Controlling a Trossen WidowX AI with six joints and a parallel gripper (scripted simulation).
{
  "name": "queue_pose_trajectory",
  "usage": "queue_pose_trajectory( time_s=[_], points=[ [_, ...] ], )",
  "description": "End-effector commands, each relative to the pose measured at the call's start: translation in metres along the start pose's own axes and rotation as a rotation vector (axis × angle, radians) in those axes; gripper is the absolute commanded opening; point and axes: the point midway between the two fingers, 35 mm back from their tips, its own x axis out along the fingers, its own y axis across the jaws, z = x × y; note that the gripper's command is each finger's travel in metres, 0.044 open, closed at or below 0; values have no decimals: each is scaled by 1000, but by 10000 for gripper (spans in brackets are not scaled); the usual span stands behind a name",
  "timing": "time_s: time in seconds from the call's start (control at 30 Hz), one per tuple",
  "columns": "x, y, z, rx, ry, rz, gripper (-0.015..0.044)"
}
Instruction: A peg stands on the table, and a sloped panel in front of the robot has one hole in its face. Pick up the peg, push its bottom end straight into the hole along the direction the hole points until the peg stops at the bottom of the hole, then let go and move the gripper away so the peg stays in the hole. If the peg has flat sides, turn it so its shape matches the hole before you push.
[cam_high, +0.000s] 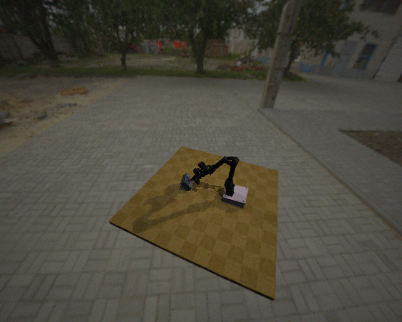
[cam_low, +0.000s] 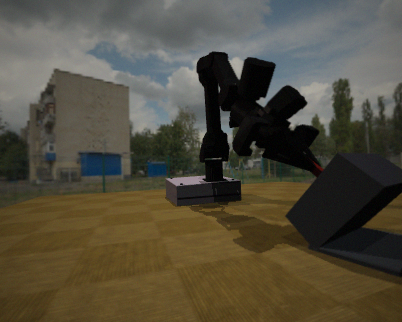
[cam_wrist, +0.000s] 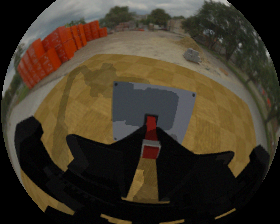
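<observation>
The dark grey sloped panel (cam_high: 187, 183) (cam_low: 337, 197) (cam_wrist: 131, 102) faces the arm. In the wrist view its dark hole (cam_wrist: 146, 117) shows around the far end of the red peg (cam_wrist: 151, 131) (cam_low: 316, 169). The peg has flat sides and a squarish near end with a pale rim. My gripper (cam_wrist: 150, 130) (cam_low: 311, 163) is shut on the peg, close in front of the panel face. The peg leans along my fingers toward the hole, its far end at the hole's mouth or slightly inside; the depth is hidden.
The arm's pale base box (cam_high: 240, 194) (cam_low: 187, 192) stands on the checkered wooden board (cam_high: 215, 240) (cam_low: 115, 250) behind the gripper. The panel's flat foot (cam_low: 372, 245) lies on the board. Shadows fall across the board and panel face.
</observation>
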Motion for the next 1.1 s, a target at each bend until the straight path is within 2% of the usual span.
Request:
queue_pose_trajectory(
  time_s=[0.0, 1.07],
  points=[
    [3, -1, 0, 3, 0, -5, 0],
    [15, 0, 0, 0, 0, 0, 0]
  ],
)
